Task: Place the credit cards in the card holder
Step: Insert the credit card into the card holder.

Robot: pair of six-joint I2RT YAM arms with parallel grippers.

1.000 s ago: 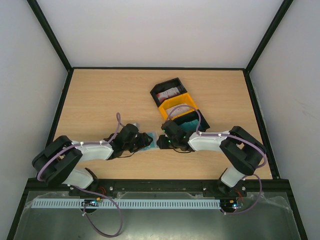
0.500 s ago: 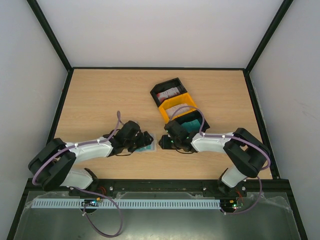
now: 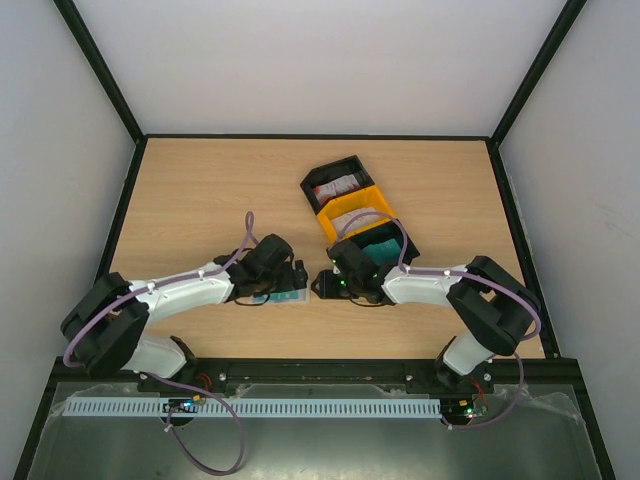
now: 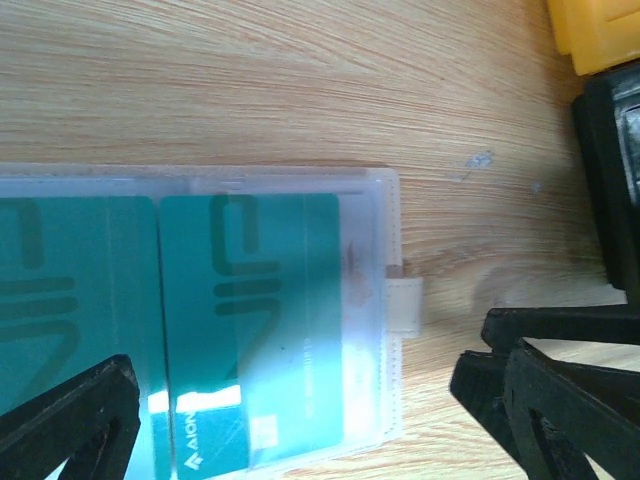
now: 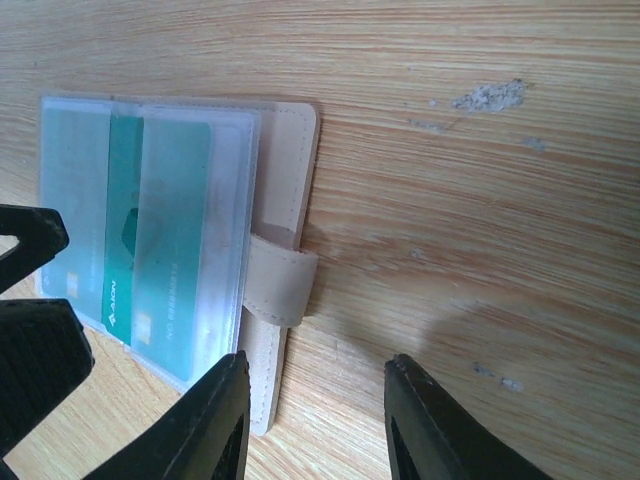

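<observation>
1. Top view: the card holder (image 3: 288, 297) lies open between my grippers. More credit cards (image 3: 340, 185) wait in the tray (image 3: 352, 206). I judge fetching another comes next.
2. Left wrist: the left gripper (image 4: 300, 390) is spread wide and empty, above a sleeved teal card (image 4: 270, 320).
3. Right wrist: the right gripper (image 5: 315, 420) is partly open and empty, near the strap (image 5: 280, 285).

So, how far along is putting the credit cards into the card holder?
Done: teal cards sit in the card holder's clear sleeves. In hand: nothing; left hand and right hand hover open by it. Left: red-and-white card and whitish card lie in the tray.
</observation>
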